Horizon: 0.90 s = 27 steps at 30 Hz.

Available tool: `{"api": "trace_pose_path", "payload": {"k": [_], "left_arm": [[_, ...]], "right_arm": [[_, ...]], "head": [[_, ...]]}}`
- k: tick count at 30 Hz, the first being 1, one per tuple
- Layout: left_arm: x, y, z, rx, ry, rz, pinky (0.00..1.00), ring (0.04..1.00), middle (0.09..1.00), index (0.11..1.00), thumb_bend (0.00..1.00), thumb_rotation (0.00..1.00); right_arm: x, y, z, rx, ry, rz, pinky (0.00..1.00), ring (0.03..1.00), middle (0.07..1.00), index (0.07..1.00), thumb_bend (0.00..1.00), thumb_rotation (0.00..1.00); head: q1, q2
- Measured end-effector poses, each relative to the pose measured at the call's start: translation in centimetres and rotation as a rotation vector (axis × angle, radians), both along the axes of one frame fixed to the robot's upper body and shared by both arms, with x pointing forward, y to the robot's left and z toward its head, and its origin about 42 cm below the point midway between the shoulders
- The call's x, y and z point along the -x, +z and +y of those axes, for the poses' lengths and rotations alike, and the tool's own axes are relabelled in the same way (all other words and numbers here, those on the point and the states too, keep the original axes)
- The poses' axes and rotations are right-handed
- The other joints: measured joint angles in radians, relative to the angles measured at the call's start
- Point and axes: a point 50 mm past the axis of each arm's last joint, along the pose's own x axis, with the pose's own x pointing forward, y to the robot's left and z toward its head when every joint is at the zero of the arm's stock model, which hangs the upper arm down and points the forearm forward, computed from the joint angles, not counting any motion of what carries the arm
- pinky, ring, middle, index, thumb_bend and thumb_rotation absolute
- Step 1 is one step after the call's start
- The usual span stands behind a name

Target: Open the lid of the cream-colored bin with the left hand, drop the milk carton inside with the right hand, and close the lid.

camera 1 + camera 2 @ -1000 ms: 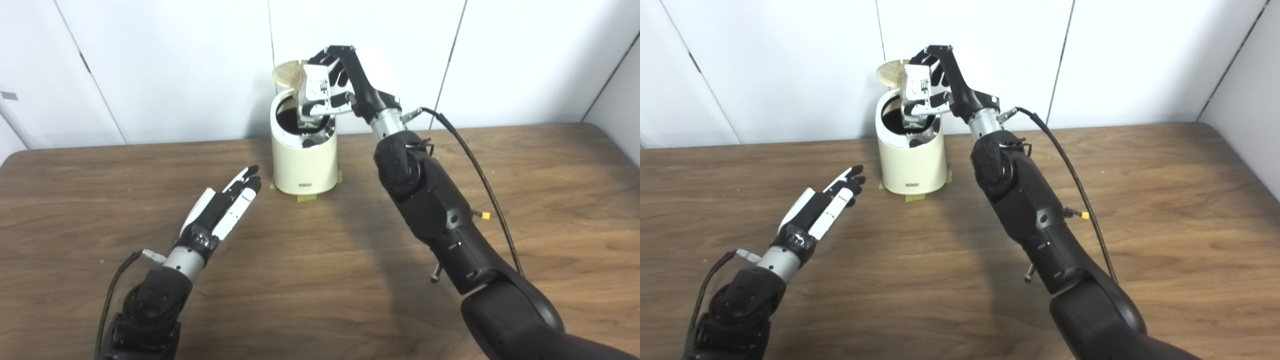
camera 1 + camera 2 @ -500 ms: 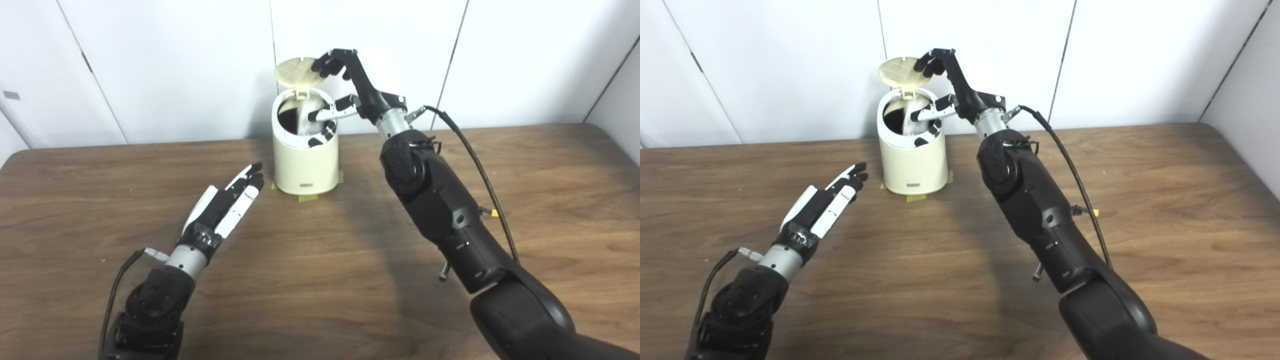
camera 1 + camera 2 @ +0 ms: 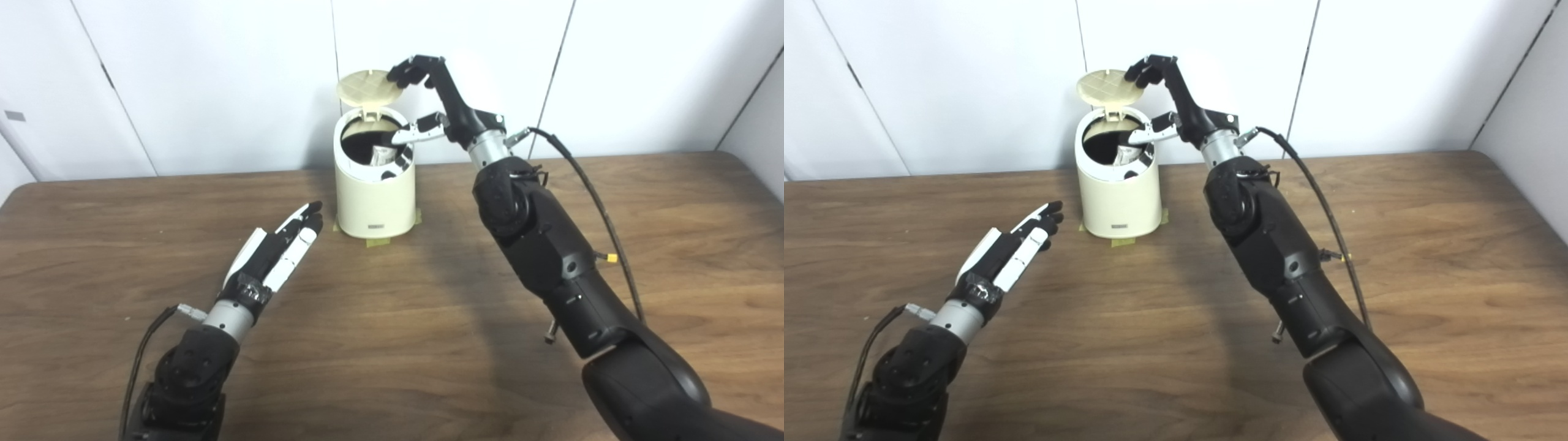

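Note:
The cream-colored bin (image 3: 373,196) stands at the back of the table with its round lid (image 3: 367,87) tipped up and back. The milk carton (image 3: 381,155) lies inside the bin, only its top showing in the dark opening. My right hand (image 3: 429,101) is open above the bin's right rim, its upper fingers close to the lid's edge and its thumb over the opening. My left hand (image 3: 275,251) is open and flat, low over the table to the front left of the bin, apart from it. The same scene shows in the right eye view, with the bin (image 3: 1118,190).
The brown wooden table (image 3: 392,343) spreads in front of me. Yellow tape (image 3: 375,242) marks the bin's base. A white panelled wall stands right behind the bin. A black cable (image 3: 603,208) loops off my right forearm.
My right hand let go of the milk carton, which dropped into the bin. The hand then opened. My left hand has not moved.

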Motion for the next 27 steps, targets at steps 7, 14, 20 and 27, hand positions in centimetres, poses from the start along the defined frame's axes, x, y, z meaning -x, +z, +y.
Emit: {"api": "trace_pose_path", "payload": {"k": [7,14,20,27], "left_arm": [[-0.1,-0.1,0.1,-0.011,0.009,0.002,0.92,0.948,0.955,0.967,0.61,1.0],[-1.9,0.0,1.0,0.048,0.064,0.016,0.99,0.976,0.95,0.962,0.63,1.0],[-4.7,2.2,0.4,0.113,0.095,-0.024,0.91,0.915,0.917,0.924,0.56,0.95],[-7.6,6.3,-0.3,0.125,0.06,-0.141,0.9,0.905,0.906,0.904,0.57,0.91]], "right_arm": [[1.6,1.1,-0.9,-0.109,-0.001,-0.051,0.36,0.407,0.496,0.504,0.5,0.0],[3.0,-1.2,-3.9,-0.122,-0.056,-0.023,0.34,0.412,0.487,0.519,0.5,0.0],[5.0,-3.7,-5.4,-0.156,-0.115,0.08,0.41,0.491,0.472,0.541,0.51,0.01],[8.2,-6.9,-5.8,-0.407,-0.109,0.303,0.53,0.642,0.707,0.636,0.52,0.34]], "head": [[-0.005,-0.003],[-0.009,-0.009],[-0.002,-0.018],[0.002,-0.029]]}}
